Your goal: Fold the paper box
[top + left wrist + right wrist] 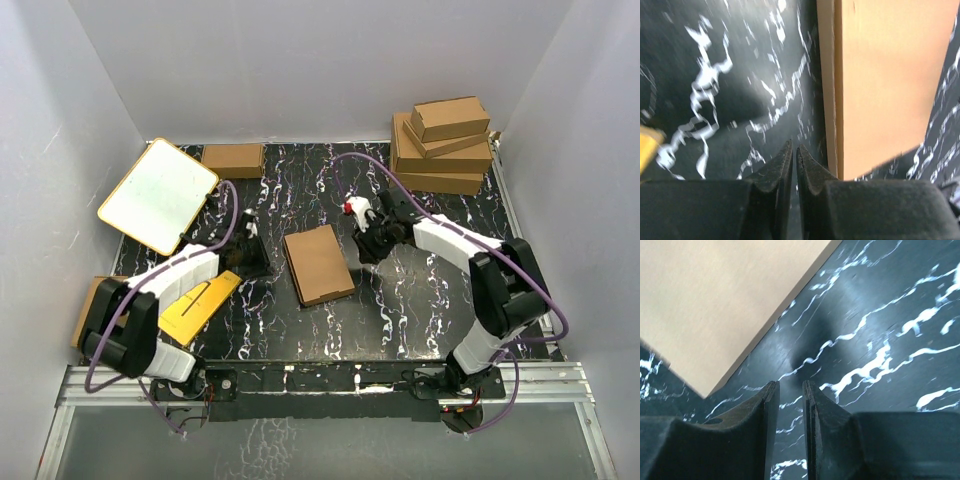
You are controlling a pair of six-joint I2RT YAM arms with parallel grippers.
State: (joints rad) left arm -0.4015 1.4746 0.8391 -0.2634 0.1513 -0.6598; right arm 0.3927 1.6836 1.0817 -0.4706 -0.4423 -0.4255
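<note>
Paper box (319, 264), plain brown, lying flat

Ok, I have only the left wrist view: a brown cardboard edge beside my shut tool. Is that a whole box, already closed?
Observer: Yes. The paper box lies flat and closed at the middle of the table.
Operator: Does the other arm hold it?
Observer: No. The right tool stands slightly open and empty, just off the box's corner, not touching it.
Operator: Are there other boxes?
Observer: Yes, a stack of brown boxes sits at the far right corner.
</note>
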